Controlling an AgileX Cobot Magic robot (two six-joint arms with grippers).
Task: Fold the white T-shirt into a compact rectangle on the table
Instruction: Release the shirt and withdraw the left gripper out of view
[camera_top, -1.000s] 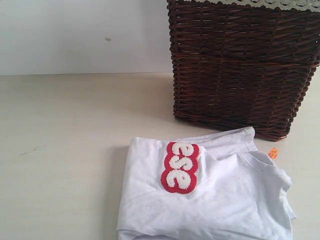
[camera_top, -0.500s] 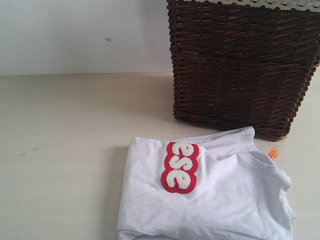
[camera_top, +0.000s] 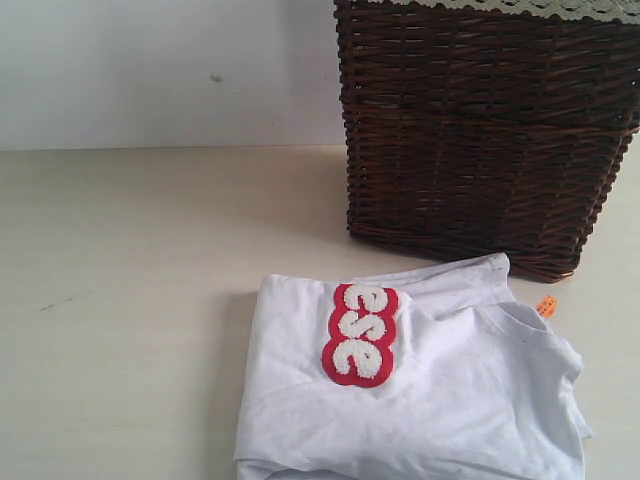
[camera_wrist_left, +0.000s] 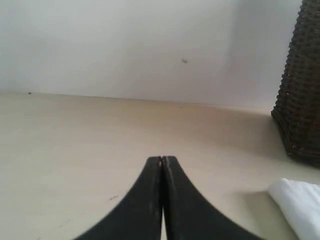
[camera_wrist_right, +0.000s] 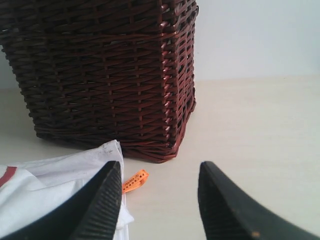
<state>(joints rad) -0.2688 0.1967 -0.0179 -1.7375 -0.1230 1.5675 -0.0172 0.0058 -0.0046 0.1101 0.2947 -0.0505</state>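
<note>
The white T-shirt (camera_top: 430, 390) lies folded on the table (camera_top: 130, 300) in front of the basket, its fuzzy white lettering on a red band (camera_top: 360, 333) facing up and its small orange tag (camera_top: 545, 306) sticking out at the right. Neither gripper shows in the exterior view. My left gripper (camera_wrist_left: 162, 159) is shut with nothing in it, over bare table, a corner of the T-shirt (camera_wrist_left: 300, 202) off to one side. My right gripper (camera_wrist_right: 160, 167) stands open and empty; one finger (camera_wrist_right: 102, 200) is over the T-shirt's edge (camera_wrist_right: 55, 175), near the orange tag (camera_wrist_right: 135, 181).
A dark wicker basket (camera_top: 480, 130) with a lace-edged liner (camera_top: 520, 8) stands just behind the T-shirt at the right. A white wall (camera_top: 160, 70) closes the back. Bare table stretches left of the shirt.
</note>
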